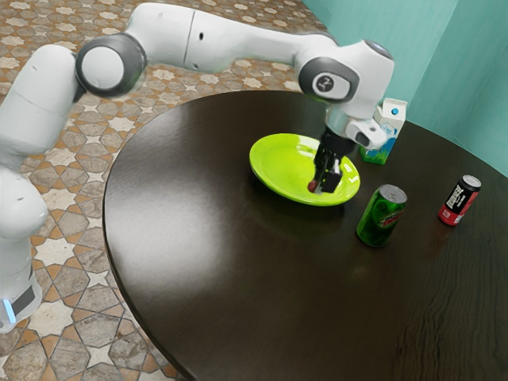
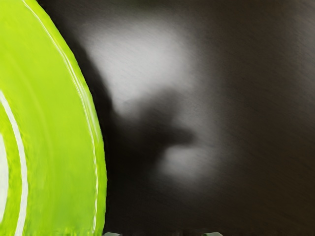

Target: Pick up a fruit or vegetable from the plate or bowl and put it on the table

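- Patterned tile floor [image 1: 55,250]: lies beyond the counter's edge at the exterior view's left.
- White arm [image 1: 222,38]: enters from the exterior view's left, passes over the counter's edge and bends down above the plate.
- Counter [image 1: 190,230]: dark, with a curved edge (a pale sheen lies on its surface).
- Green plate [image 1: 278,163]: rests on the counter, nearer the far edge than the near one. The wrist view shows its rounded rim beside the counter's dark top, with a shadow on the top close by.
- Small reddish thing [image 1: 313,186]: at the gripper's lower end, seen against the plate (kind of fruit or vegetable cannot be told). Whether it touches the plate cannot be determined.
- Gripper [image 1: 324,187]: black, pointing down at the plate's side toward the green can. Cannot tell whether it is spread, pressed together or pinching the reddish thing.
- Green can [image 1: 381,218]: upright on the counter, near the plate, on its near side toward the exterior view's right.
- Carton [image 1: 390,121]: white and blue with green, upright near the counter's far edge, behind the gripper.
- Black and red can [image 1: 460,201]: upright, toward the counter's edge at the exterior view's right, apart from the green can.
- Teal wall [image 1: 373,32]: behind the counter's far edge.
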{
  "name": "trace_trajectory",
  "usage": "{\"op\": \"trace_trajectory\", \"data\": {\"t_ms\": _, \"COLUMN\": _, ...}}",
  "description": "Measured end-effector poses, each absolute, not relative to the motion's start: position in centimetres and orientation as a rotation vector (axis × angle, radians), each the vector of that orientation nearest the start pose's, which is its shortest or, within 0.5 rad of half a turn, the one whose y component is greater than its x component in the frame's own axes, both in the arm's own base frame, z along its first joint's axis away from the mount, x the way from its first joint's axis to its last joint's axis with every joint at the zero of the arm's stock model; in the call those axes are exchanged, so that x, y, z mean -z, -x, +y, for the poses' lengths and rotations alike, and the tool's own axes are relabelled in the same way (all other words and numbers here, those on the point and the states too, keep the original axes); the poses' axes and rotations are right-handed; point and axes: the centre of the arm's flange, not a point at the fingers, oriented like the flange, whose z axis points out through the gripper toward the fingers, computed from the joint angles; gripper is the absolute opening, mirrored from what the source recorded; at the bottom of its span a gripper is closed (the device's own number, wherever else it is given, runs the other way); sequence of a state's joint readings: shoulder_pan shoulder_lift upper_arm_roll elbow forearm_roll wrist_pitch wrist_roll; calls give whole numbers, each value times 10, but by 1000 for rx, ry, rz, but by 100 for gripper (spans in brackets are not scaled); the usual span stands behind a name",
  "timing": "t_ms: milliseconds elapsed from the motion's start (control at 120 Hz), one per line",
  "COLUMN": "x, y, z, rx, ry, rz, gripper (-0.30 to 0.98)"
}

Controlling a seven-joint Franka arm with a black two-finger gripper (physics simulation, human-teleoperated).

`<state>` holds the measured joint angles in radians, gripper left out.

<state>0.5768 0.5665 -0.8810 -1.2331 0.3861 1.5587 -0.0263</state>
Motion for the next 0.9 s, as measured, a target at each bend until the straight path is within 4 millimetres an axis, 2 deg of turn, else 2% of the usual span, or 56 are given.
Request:
{"op": "trace_trajectory", "data": {"t_ms": 67, "x": -526, "y": -667, "z": -53, "rx": -120, "ry": 3156, "rz": 403, "gripper": 16}}
{"op": "trace_trajectory", "data": {"t_ms": 183, "x": -525, "y": -652, "z": -113, "rx": -177, "ry": 3137, "rz": 499, "gripper": 16}}
{"op": "trace_trajectory", "data": {"t_ms": 250, "x": -521, "y": -648, "z": -130, "rx": -201, "ry": 3128, "rz": 507, "gripper": 16}}
{"op": "trace_trajectory", "data": {"t_ms": 342, "x": -516, "y": -649, "z": -138, "rx": -207, "ry": 3121, "rz": 485, "gripper": 16}}
{"op": "trace_trajectory", "data": {"t_ms": 467, "x": -514, "y": -651, "z": -138, "rx": -198, "ry": 3117, "rz": 436, "gripper": 17}}
{"op": "trace_trajectory", "data": {"t_ms": 533, "x": -513, "y": -652, "z": -137, "rx": -198, "ry": 3118, "rz": 414, "gripper": 36}}
{"op": "trace_trajectory", "data": {"t_ms": 592, "x": -512, "y": -653, "z": -135, "rx": -199, "ry": 3120, "rz": 395, "gripper": 47}}
{"op": "trace_trajectory", "data": {"t_ms": 750, "x": -515, "y": -655, "z": -132, "rx": -179, "ry": 3094, "rz": 341, "gripper": 62}}
{"op": "trace_trajectory", "data": {"t_ms": 800, "x": -523, "y": -659, "z": -119, "rx": -147, "ry": 3051, "rz": 277, "gripper": 64}}
{"op": "trace_trajectory", "data": {"t_ms": 833, "x": -539, "y": -658, "z": -100, "rx": -112, "ry": 3002, "rz": 190, "gripper": 65}}
{"op": "trace_trajectory", "data": {"t_ms": 867, "x": -559, "y": -654, "z": -75, "rx": -73, "ry": 2951, "rz": 87, "gripper": 66}}
{"op": "trace_trajectory", "data": {"t_ms": 900, "x": -590, "y": -642, "z": -51, "rx": -22, "ry": 2905, "rz": -9, "gripper": 66}}
